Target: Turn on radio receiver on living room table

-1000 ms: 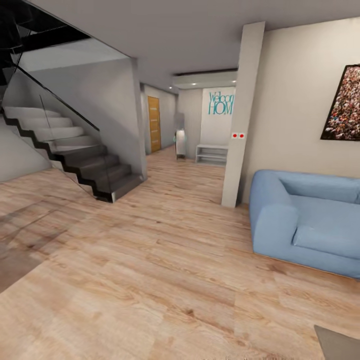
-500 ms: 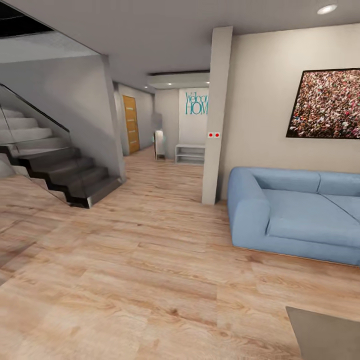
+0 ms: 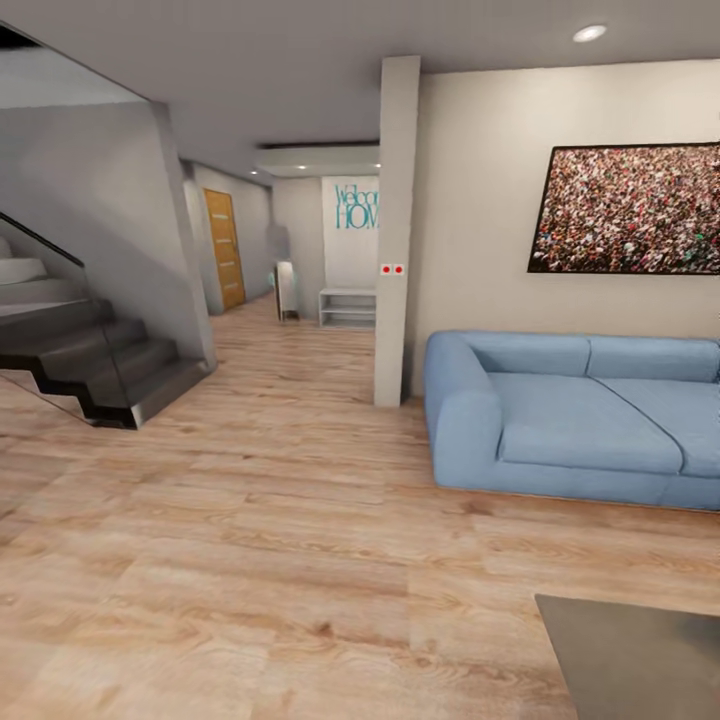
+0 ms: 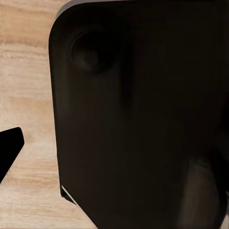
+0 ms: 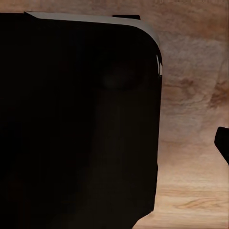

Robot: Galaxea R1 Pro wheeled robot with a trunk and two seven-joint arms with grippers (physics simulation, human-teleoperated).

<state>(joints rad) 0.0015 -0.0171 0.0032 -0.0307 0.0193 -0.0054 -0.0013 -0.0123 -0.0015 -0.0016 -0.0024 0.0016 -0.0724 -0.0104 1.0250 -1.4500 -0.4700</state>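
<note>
Entry: transit stage, radio receiver not yet located.

Progress, as I judge it: I am in the living room, on the light wood floor [image 3: 250, 560], facing the sofa wall. Nothing has been switched on. Left to do: close on the table, find the radio receiver, bring one arm over it, press its control. Most of the task remains.

Task item locations: one corner of the table [image 3: 640, 655], a grey glossy top, enters my head view at the lower right. I see no red radio on that visible portion, so where it sits I cannot tell. The rest of the table lies outside the view.

My fingers: both wrist views look down past a large dark body panel [image 4: 143, 124] at floorboards. A dark tip at the edge of each view may be a finger, too little to judge. Whether my left or right fingers are spread or closed, or carrying anything, I cannot tell.

Count of fittings in head view:
- blue sofa [image 3: 580, 420]: one, two back cushions showing
- framed speckled picture [image 3: 630, 208]: one
- pillar [image 3: 397, 230]: one, with two red dots
- dark staircase [image 3: 95, 355]: one
- orange-wood door [image 3: 223, 248]: one
- low white bench [image 3: 347, 307]: one
- ceiling spotlight [image 3: 589, 33]: one near, smaller ones down the hall
</note>
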